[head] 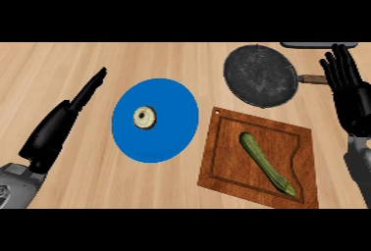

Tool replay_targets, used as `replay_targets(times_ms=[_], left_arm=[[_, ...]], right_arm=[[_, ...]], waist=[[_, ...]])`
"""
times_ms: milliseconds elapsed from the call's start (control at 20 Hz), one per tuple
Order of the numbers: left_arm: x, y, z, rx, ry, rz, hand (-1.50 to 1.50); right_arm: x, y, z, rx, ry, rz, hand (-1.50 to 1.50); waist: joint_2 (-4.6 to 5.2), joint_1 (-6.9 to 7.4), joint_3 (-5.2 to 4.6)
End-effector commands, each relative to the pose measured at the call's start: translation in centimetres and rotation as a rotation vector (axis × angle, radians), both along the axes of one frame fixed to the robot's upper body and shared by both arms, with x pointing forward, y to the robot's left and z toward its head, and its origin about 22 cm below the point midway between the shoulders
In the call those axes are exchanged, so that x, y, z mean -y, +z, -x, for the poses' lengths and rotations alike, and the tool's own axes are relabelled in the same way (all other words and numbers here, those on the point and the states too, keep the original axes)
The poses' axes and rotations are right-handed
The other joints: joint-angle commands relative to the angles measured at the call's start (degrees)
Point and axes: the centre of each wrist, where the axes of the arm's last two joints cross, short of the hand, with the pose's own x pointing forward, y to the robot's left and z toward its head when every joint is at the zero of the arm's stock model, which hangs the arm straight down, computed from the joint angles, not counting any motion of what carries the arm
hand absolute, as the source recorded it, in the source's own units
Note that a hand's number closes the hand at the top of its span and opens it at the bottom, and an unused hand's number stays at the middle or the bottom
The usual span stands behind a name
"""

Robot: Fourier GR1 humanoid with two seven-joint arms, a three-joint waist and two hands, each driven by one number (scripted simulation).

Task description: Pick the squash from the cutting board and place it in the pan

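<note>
My right hand [349, 95] shows straight, spread fingers pointing to 12 o'clock, holding nothing, at the counter's 3 o'clock edge, just beside the pan's handle [313, 78]. My left hand [69, 110] is flat and edge-on at 9 o'clock, fingers extended and holding nothing. The dark pan [261, 76] sits at 1 o'clock. The green squash [267, 163] lies diagonally on the wooden cutting board [225, 166] at 5 o'clock. A blue lid [170, 105] at centre has 1 small pale round knob [145, 117].

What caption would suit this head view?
Squash lies on the cutting board, pan waits; both hands, left, right, open.
</note>
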Motion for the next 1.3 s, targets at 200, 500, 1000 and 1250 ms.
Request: replay_targets(times_ms=[200,500,1000,1250], left_arm=[[0.9,-2.6,-0.2,-0.179,0.098,0.188,0.0],[1.9,-4.1,0.6,-0.314,0.163,0.282,0.0],[0.0,-4.8,0.5,-0.314,0.194,0.283,0.0],[0.4,-5.6,1.2,-0.328,0.19,0.278,0.0]], right_arm=[[-1.5,-3.0,-2.6,-0.439,0.225,0.173,-1.5],[-0.8,-9.6,0.8,-0.386,0.067,0.561,1.5],[0.6,-6.0,-0.5,-0.537,0.272,0.91,-1.5],[-3.3,-2.4,-2.5,-0.629,0.341,1.157,-1.5]], waist=[[-0.02,4.16,0.13],[-0.99,1.13,0.31],[-1.43,0.08,0.09],[-1.62,0.53,0.03]])
